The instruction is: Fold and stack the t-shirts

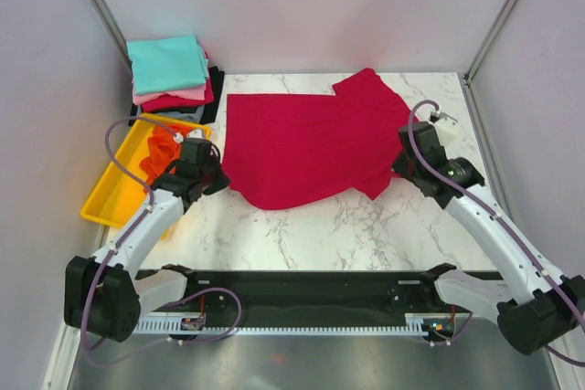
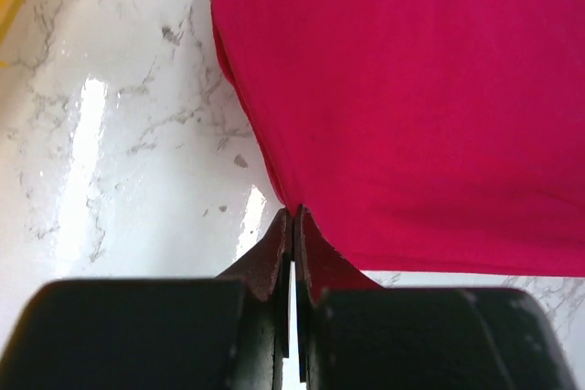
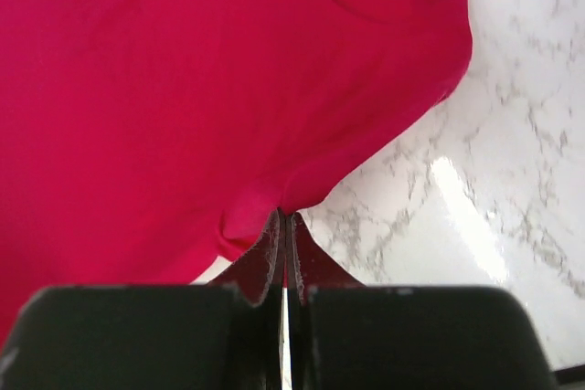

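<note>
Grips tight: left claw (image 2: 292, 214) pinches crimson shirt (image 1: 302, 148); right claw (image 3: 284, 216), seemingly its sleeve-side edge.

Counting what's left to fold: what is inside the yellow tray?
A crumpled orange t-shirt lies at the far end of the yellow tray; the near end shows bare. Anything under the shirt is hidden.

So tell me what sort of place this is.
Likely a robot lab cell: plain white panels fence a marble table, and the left arm and right arm stand at its near edge.
</note>
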Motion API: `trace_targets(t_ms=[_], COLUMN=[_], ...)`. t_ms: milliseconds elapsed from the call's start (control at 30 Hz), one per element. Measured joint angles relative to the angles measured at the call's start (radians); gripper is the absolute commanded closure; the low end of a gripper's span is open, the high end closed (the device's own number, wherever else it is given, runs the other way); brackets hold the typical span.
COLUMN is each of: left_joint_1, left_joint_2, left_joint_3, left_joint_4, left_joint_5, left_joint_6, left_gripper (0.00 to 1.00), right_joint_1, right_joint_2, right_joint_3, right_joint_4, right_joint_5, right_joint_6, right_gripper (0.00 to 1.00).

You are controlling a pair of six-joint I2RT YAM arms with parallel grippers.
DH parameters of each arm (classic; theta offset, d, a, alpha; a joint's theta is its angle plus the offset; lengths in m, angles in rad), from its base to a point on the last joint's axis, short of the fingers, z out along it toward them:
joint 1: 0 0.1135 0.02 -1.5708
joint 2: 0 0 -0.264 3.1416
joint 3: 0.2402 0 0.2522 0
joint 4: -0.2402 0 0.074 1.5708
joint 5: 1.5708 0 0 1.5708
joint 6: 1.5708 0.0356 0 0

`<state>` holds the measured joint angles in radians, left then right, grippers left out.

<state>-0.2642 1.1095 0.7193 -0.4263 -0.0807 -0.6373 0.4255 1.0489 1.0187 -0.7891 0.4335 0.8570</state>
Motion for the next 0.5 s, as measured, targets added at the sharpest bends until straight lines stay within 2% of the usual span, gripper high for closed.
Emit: trace_targets(t_ms=[167, 500], left_joint_1=[0.005, 0.077], left_joint_2=[0.093, 0.312], left_joint_3=[0.143, 0.321], left_joint_4=[-0.069, -0.128], left_joint_5=[0.0, -0.005], left_joint_6=[0.032, 0.084], left_gripper=[0.98, 0.98], right_joint_1=[-0.058, -0.163], right_joint_2=[0.122, 0.331], right_joint_3=[0.119, 0.219], right_joint_4=[0.068, 0.136], right_joint_5=[0.008, -0.043], right_joint_6=[-0.097, -0.205], right_gripper=[1.0, 1.0])
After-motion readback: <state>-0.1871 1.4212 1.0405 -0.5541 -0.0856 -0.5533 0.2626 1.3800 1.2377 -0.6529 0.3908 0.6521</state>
